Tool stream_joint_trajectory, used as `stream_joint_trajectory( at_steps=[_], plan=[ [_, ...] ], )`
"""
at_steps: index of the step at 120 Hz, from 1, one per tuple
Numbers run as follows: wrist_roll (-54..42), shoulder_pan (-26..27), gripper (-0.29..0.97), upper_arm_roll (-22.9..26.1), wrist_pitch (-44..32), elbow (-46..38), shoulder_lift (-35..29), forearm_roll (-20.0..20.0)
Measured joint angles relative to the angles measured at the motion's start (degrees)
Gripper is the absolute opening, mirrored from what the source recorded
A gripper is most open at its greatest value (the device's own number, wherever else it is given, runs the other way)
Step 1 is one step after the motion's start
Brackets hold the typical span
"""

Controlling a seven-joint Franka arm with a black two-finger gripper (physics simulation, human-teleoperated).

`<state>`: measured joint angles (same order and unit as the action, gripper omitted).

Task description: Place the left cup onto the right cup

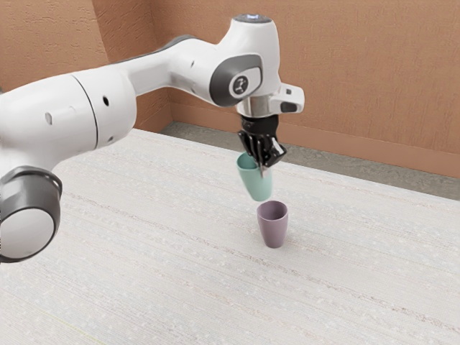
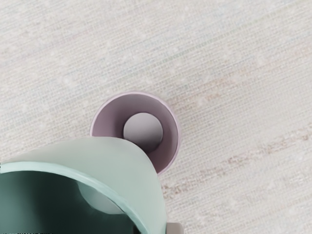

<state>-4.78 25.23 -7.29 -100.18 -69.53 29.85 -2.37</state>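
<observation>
Tabletop of pale woven texture fills the near ground. Further in stands the purple cup, upright on the table with its mouth open upward; this is the target. Just above it, toward the exterior view's left, hangs the teal cup, clear of the table and a little tilted, its base not touching the purple rim. The gripper is closed narrowly on the teal cup's rim, seemingly with one finger inside the wall and one outside, which is probably why the cup hangs at a slant.

In the wrist view the teal cup lies right under the hand and overlaps only the edge of the purple cup, whose floor is open to sight. I judge the carried cup is not yet centred over the target and needs a short shift before lowering. Pinching at the rim leaves the base free to enter the other cup.

Far behind, a strip of grey floor meets the brown wall. Neither cup bears a label or writing. A small round mark on the arm's joint is too small to read.
</observation>
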Motion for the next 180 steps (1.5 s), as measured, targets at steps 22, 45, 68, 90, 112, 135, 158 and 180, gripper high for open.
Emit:
stream_joint_trajectory(
  at_steps=[22, 45, 68, 90, 112, 135, 158, 180],
  plan=[
    [-0.02, 0.0, -0.11, 0.32, 0.08, 1.82, 1.66, 0.03],
    [-0.03, 0.0, -0.11, 0.36, 0.11, 2.68, 2.93, 0.03],
    [-0.04, 0.0, -0.11, 0.44, 0.23, 4.29, 4.47, 0.06],
    [-0.05, -0.09, -0.11, 0.49, 0.32, 5.24, 5.32, 0.08],
    [-0.06, -0.09, -0.11, 0.85, 0.34, 6.03, 6.08, 0.08],
    [-0.06, -0.11, -0.11, 0.96, 0.23, 6.3, 6.83, 0.09],
    [-0.07, -0.23, -0.11, 0.98, -0.02, 6.24, 7.1, 0.09],
    [-0.07, -0.59, -0.11, 1.14, -0.22, 6.09, 7.48, 0.09]
  ],
)
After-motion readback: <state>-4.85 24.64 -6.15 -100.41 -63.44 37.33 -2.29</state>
